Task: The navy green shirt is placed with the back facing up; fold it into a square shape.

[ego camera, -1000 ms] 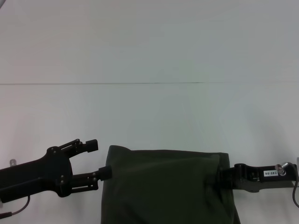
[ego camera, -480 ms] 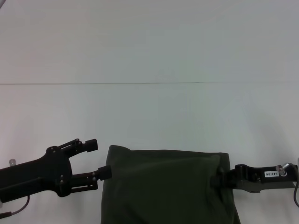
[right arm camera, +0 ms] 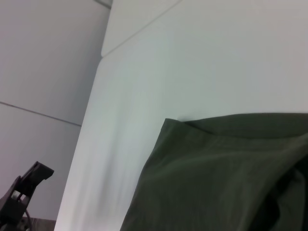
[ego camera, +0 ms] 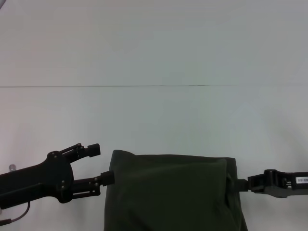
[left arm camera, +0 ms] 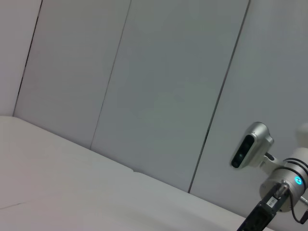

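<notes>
White table (ego camera: 154, 48) (thin seam); grey panelled wall (left arm camera: 163, 96).

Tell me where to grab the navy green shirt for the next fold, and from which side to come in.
Judging by its pose, grip the navy green shirt at its two far corners, each gripper coming in from its own side. The far edge lies straight across the table; the left gripper sits open at the left corner, and the right gripper is at the right edge.

Left arm low at left, reaching inward toward centre. Left gripper (ego camera: 102, 165) fingers spread wide: one finger raised, other lower with tip above cloth edge. Right arm low at right, lying level, pointing inward. Right gripper (ego camera: 230, 183) tip at cloth's right edge; finger state unclear.
</notes>
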{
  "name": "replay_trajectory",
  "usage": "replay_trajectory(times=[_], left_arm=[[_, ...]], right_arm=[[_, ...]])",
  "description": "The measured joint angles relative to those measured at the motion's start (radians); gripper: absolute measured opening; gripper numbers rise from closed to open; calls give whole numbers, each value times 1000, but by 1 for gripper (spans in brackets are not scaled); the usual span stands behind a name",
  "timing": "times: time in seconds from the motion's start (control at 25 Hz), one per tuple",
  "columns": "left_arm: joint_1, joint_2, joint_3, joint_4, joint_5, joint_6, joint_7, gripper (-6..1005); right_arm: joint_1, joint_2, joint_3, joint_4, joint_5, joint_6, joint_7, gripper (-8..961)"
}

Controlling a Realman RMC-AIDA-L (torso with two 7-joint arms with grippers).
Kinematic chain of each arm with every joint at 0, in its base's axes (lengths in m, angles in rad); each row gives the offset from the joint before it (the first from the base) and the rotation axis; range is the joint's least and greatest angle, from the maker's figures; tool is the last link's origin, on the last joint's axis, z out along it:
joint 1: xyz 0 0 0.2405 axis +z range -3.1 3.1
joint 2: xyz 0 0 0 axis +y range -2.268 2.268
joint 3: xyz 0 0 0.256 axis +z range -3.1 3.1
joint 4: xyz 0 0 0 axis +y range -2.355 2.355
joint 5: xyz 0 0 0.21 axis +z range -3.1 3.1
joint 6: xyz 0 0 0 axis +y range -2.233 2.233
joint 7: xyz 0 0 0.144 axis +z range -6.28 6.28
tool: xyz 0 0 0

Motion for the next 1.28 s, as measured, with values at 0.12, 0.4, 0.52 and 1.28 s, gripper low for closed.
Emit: replay_trajectory(times=[0.12,0.4,0.52,1.28], left_arm=[[0,0,0,0,0,0,-7,932],[-1,2,-2,2,-5,2,-14,932],[-2,3,-2,2,-13,2,-15,932],[1,5,-2,2,-28,-10,-28,933]], right_arm=[[-26,-7,28,-9,1,-21,-10,13],[-55,-12,46,5,2,-59,-61,3],[-49,-17,50,13,1,-91,-63,-1],[-35,-21,41,94,-28,-210,-88,653]])
